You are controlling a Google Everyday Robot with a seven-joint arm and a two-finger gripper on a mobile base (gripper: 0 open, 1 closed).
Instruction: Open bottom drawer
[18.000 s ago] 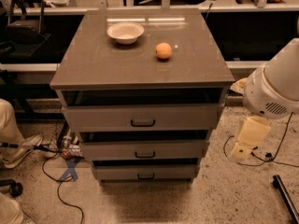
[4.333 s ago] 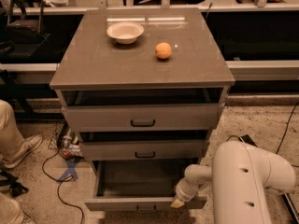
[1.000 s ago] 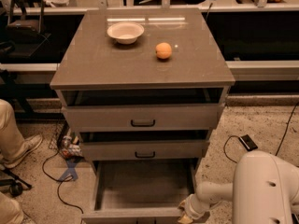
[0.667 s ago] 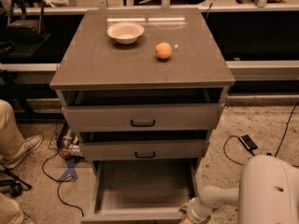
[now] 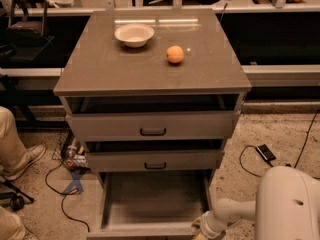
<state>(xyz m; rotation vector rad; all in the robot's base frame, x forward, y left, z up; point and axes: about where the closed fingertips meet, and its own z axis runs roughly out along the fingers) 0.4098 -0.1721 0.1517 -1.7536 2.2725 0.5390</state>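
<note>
The bottom drawer [image 5: 152, 199] of the grey-brown cabinet is pulled far out toward me; its wide shallow box is bare inside and its front panel sits at the frame's lower edge, handle out of view. My white arm comes in from the lower right. The gripper [image 5: 200, 230] is at the drawer's front right corner, mostly cut off by the frame's bottom edge.
The middle drawer [image 5: 155, 160] and top drawer [image 5: 152, 126] stand slightly ajar. A white bowl [image 5: 134, 34] and an orange [image 5: 175, 54] sit on the cabinet top. Cables and a person's shoe [image 5: 22, 159] lie on the floor at left, a small black device [image 5: 265, 152] at right.
The bottom drawer has come far out from its slightly ajar position. In the last second the arm and gripper have stayed still; the drawer has barely moved.
</note>
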